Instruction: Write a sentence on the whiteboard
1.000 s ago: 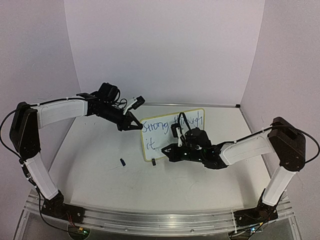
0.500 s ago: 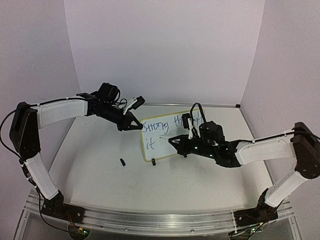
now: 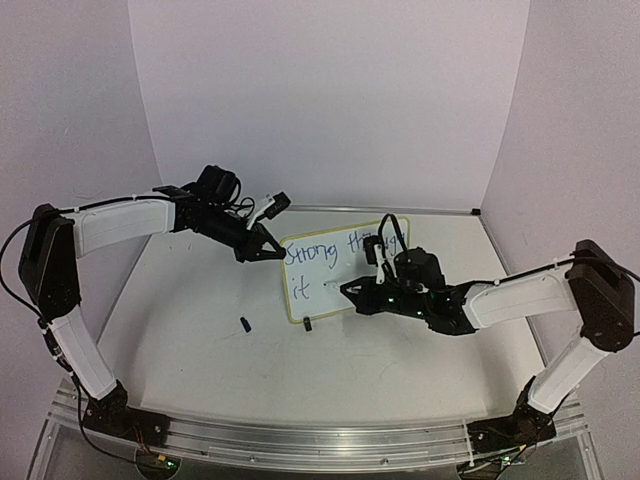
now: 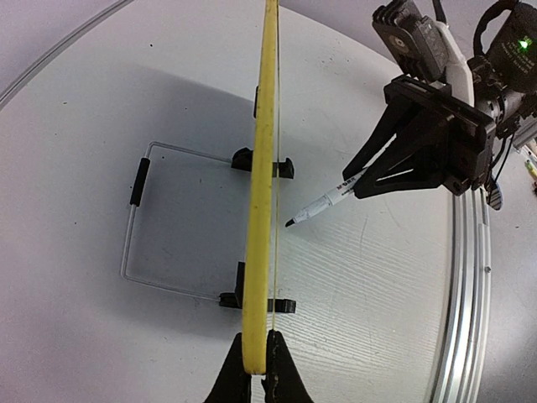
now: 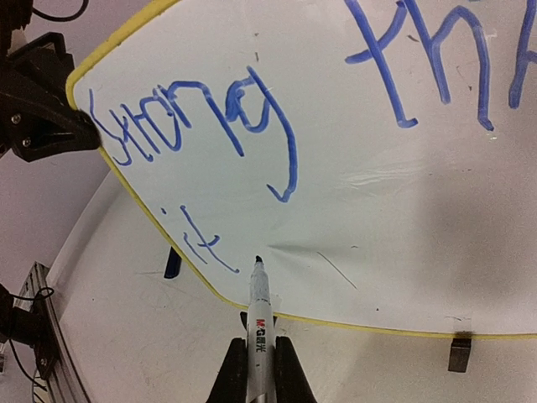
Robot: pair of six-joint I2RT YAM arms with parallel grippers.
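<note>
The whiteboard (image 3: 335, 285) stands upright on the table, yellow-framed, with blue writing "strong through" and "it" below. My left gripper (image 3: 272, 250) is shut on its upper left corner. In the left wrist view the yellow edge (image 4: 267, 159) runs up from the closed left gripper (image 4: 258, 374). My right gripper (image 3: 352, 290) is shut on a white marker (image 5: 260, 323). The marker's tip points at the board just right of "it" (image 5: 201, 239), near the bottom edge. In the left wrist view the marker (image 4: 323, 201) ends a small gap short of the board.
A dark blue marker cap (image 3: 244, 324) lies on the table left of the board. A black clip foot (image 3: 307, 324) sits at the board's lower left. A wire stand (image 4: 134, 227) lies behind the board. The metal rail (image 3: 300, 435) runs along the near edge.
My right arm swung its elbow out to the right, then came back a little. The marker tip rose along the board, then dropped slightly. My left arm has not moved.
</note>
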